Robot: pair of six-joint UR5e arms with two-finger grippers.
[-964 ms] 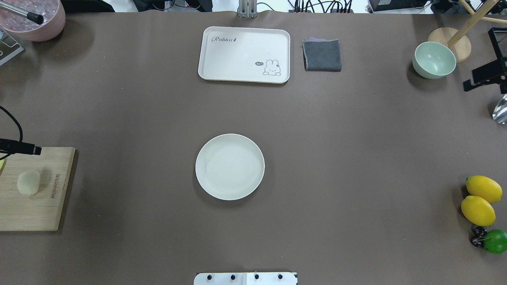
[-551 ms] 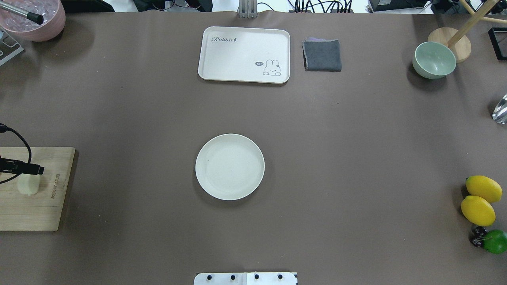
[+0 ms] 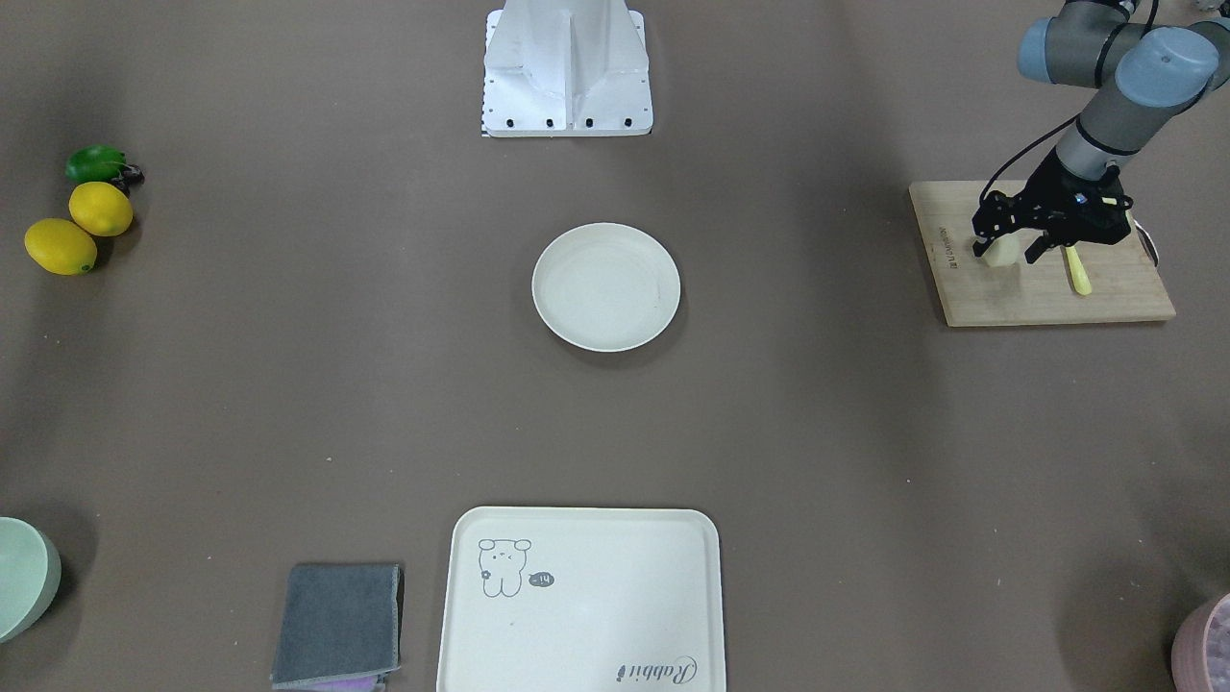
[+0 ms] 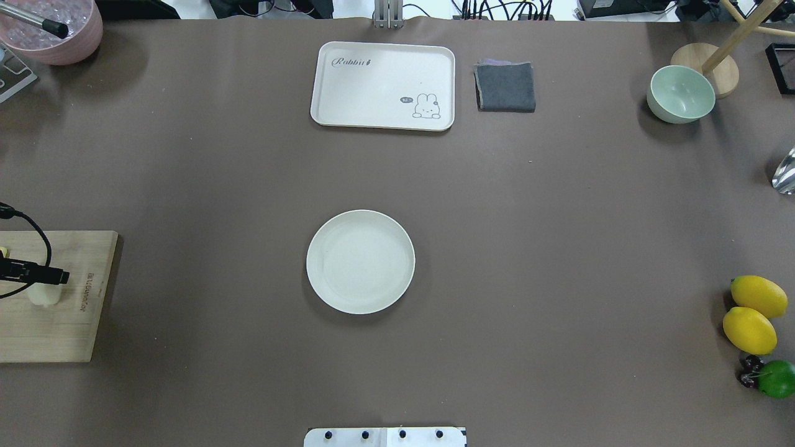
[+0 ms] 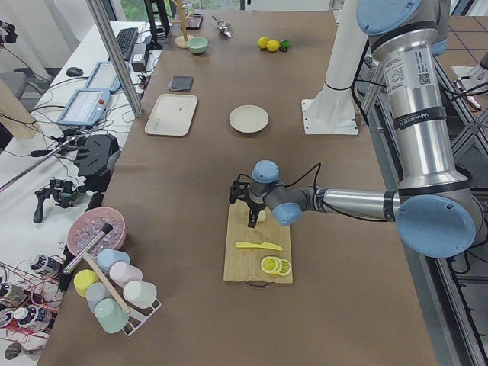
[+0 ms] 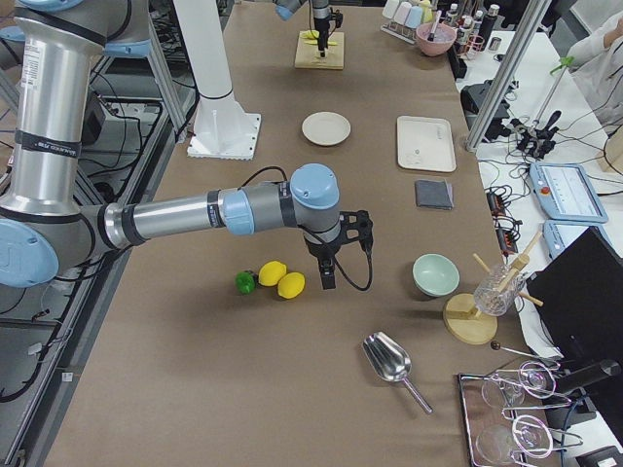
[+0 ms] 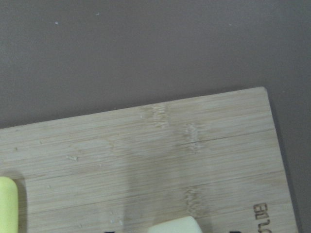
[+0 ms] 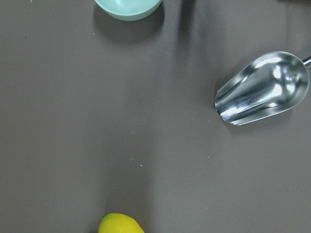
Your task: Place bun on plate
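The bun (image 3: 1001,252) is a pale cream lump on the wooden cutting board (image 3: 1047,298) at the robot's left end of the table. My left gripper (image 3: 1006,254) is low over it and open, one finger on each side of the bun (image 4: 43,297). The left wrist view shows only the bun's top (image 7: 174,225) at its lower edge. The round cream plate (image 4: 360,261) sits bare at the table's middle, far from the board. My right gripper (image 6: 327,277) hangs above the table beside the lemons, and it is open.
A yellow knife (image 3: 1078,271) and lemon slices (image 5: 274,266) share the board. At the far side are the cream tray (image 4: 383,85), a grey cloth (image 4: 505,86) and a green bowl (image 4: 681,94). Two lemons (image 4: 754,313), a lime (image 4: 776,379) and a metal scoop (image 8: 262,87) lie at the right.
My left gripper has moved along the board from beyond the bun to over it and come down around it. The right arm has withdrawn from the overhead view's right edge.
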